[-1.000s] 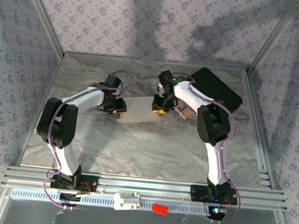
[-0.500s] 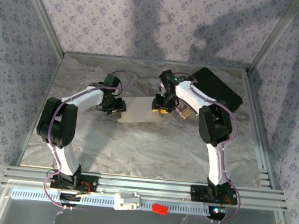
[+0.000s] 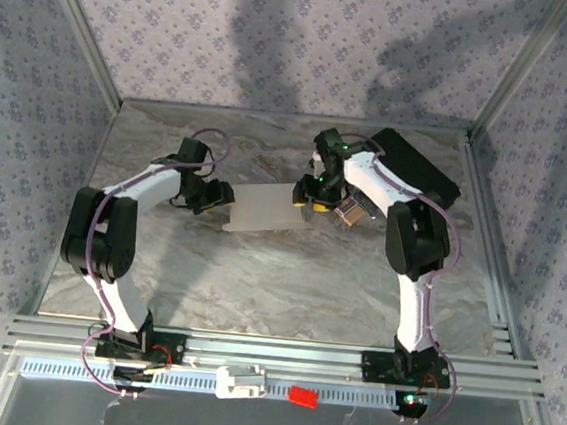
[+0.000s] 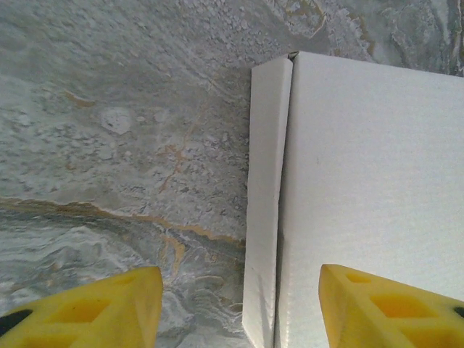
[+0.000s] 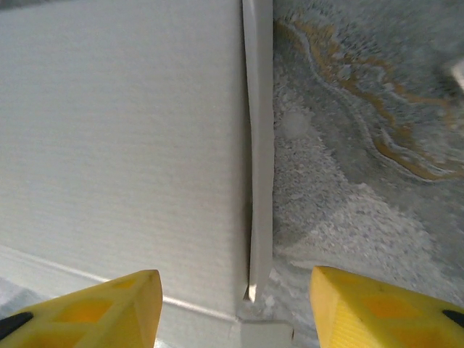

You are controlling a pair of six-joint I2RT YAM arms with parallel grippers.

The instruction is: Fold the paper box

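The paper box (image 3: 267,209) lies flat on the marble table as a white sheet, with a narrow side flap folded up at each end. My left gripper (image 3: 220,194) is at its left end, open. In the left wrist view the yellow fingertips (image 4: 94,308) straddle the raised left flap (image 4: 264,196) without touching it, beside the main panel (image 4: 370,167). My right gripper (image 3: 308,201) is at the box's right end, also open. In the right wrist view its gripper (image 5: 235,308) frames the right flap (image 5: 259,145), with the white panel (image 5: 123,138) to the left.
A black rectangular case (image 3: 413,170) lies at the back right of the table. A small tan and purple packet (image 3: 351,212) sits just right of the right gripper. Metal frame rails (image 3: 270,352) run along the table's near edge.
Both grippers have opened and let go of the box's end flaps. The left arm has drawn back to the left, and the right gripper has lifted slightly away.
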